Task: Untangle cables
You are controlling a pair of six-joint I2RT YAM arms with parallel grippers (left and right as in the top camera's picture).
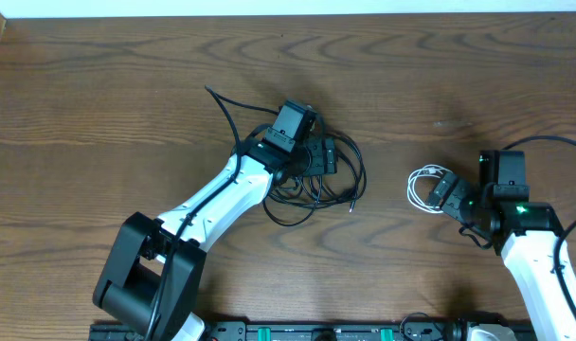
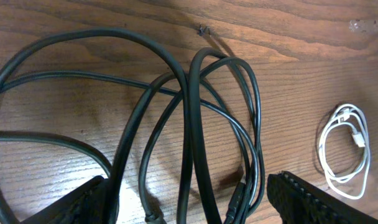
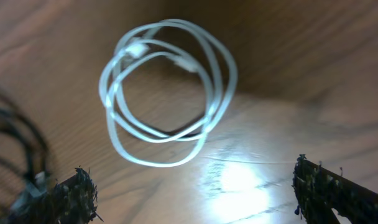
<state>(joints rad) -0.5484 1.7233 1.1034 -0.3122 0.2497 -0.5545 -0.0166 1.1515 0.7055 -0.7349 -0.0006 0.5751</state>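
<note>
The black cables (image 1: 316, 180) lie in a tangled pile of loops at the table's middle. In the left wrist view the black cables (image 2: 189, 112) cross over each other. My left gripper (image 1: 315, 150) is over the pile, and its fingers (image 2: 189, 202) are open with several black strands lying between them. The white cable (image 1: 422, 188) lies coiled by itself to the right; it also shows in the left wrist view (image 2: 345, 149). My right gripper (image 1: 446, 193) is just right of the white coil (image 3: 167, 93). Its fingers (image 3: 192, 186) are open and empty, a little short of the coil.
The wooden table (image 1: 99, 104) runs to a pale edge at the back. A black rail (image 1: 297, 332) with the arm bases lines the front edge. A thick black arm wire (image 1: 553, 142) loops beside the right arm. Black strands (image 3: 15, 130) show at the right wrist view's left edge.
</note>
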